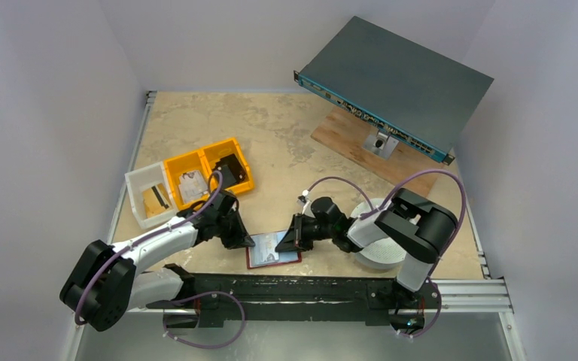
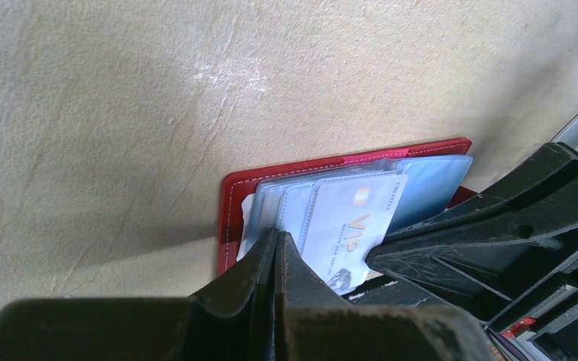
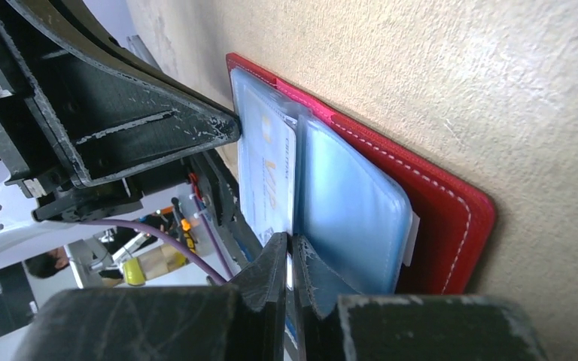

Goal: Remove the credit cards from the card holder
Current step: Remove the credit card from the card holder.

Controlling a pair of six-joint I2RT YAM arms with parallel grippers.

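Top external view placed the stitched red card holder (image 1: 271,259) open on the mottled beige tabletop (image 1: 271,128), near edge, between both arms. Only the wrist views showed the detail: left tool (image 2: 278,244) clenched shut, tips against the clear plastic sleeves (image 2: 429,188); right tool (image 3: 290,259) pinching a pale VIP-printed credit card (image 2: 346,226).

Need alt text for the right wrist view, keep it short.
Right gripper, jaws shut, pinches the near edge of a pale VIP card in the open red card holder lying on the beige table. The left gripper meets the blue plastic sleeves at the far end.
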